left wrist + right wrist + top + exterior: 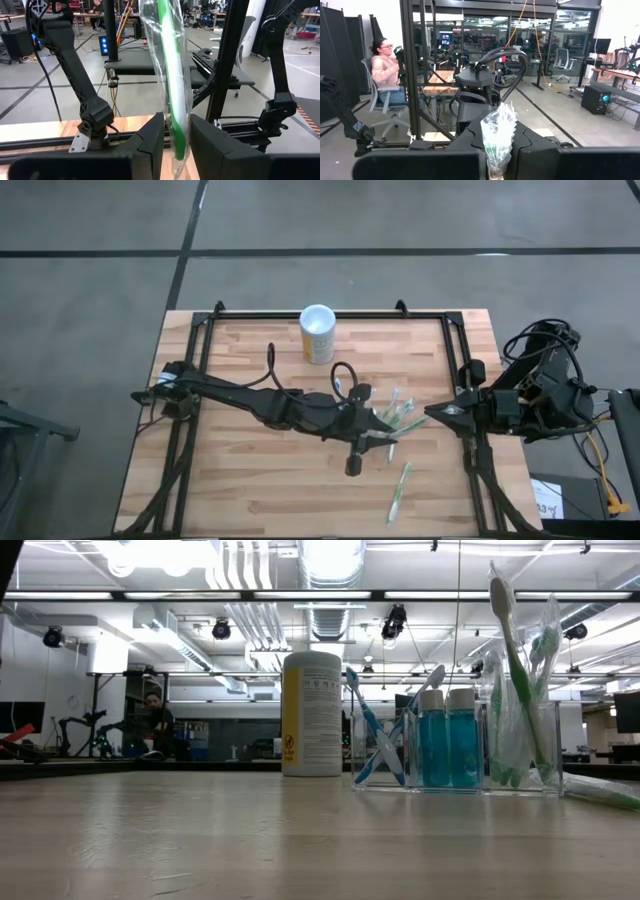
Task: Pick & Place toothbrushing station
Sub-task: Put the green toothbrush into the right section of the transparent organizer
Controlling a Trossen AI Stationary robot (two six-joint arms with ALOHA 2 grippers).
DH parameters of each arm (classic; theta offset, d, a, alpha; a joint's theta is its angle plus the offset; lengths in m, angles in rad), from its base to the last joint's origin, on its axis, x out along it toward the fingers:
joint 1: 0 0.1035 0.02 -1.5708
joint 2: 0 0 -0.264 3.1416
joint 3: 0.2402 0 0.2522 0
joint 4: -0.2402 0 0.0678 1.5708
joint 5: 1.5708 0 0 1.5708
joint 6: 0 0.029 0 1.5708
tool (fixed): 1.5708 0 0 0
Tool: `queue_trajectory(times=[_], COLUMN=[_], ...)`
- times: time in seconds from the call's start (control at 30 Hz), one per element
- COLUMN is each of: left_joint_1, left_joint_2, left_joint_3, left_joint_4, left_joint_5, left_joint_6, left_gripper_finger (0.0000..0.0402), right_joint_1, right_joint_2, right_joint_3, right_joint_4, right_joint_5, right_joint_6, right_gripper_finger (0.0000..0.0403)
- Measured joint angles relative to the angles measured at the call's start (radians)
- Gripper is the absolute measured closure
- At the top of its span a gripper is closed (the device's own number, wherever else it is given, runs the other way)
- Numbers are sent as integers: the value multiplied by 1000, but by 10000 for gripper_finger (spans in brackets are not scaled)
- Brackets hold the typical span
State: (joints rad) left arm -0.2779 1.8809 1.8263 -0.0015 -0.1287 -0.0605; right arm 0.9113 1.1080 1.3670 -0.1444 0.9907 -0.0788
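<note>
The clear toothbrushing station (470,778) stands on the wood table, holding blue toothbrushes, two blue bottles (447,745) and wrapped green toothbrushes (520,690). In the high view it lies between the two grippers (400,415). My left gripper (177,142) reaches in level from the table's left, open, with a wrapped green toothbrush (172,75) upright between its fingers. My right gripper (499,150) points level from the right and is shut on a clear wrapper (499,125). Neither gripper shows in the low view. My left gripper has the wrapper's edges (186,135) reaching the inner faces of its fingers; I cannot tell whether they touch. My right gripper pinches a clear wrapper between its two fingers, just below its crimped top end (501,116), which sticks up above them. The fingers come in level from the table's right. What hangs below is hidden by the gripper.
A mostly white canister with a yellow band (318,333) stands at the table's far middle. One wrapped toothbrush (400,492) lies loose on the wood toward the near edge. Black frame rails (190,380) run along the table's sides. A person sits beyond the table (382,70).
</note>
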Motion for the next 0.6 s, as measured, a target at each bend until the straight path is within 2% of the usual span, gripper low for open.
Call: queue_trajectory(times=[0.23, 0.37, 0.47, 0.6], left_joint_1=[0, -1, -3, -2], left_joint_2=[-13, -52, -86, -136], left_joint_3=[0, 0, 0, 0], left_joint_4=[-142, -201, -229, -266], left_joint_5=[-6, -102, -184, -209], left_joint_6=[0, 4, 6, 17], left_gripper_finger=[307, 307, 307, 307], right_joint_1=[0, 0, 0, 0], right_joint_2=[0, 0, -4, -4], right_joint_3=[0, 0, 1, 2], right_joint_4=[-5, -19, -26, -48], right_joint_5=[2, 7, 57, 88], right_joint_6=[0, 3, 39, 86], right_gripper_finger=[390, 390, 390, 390])
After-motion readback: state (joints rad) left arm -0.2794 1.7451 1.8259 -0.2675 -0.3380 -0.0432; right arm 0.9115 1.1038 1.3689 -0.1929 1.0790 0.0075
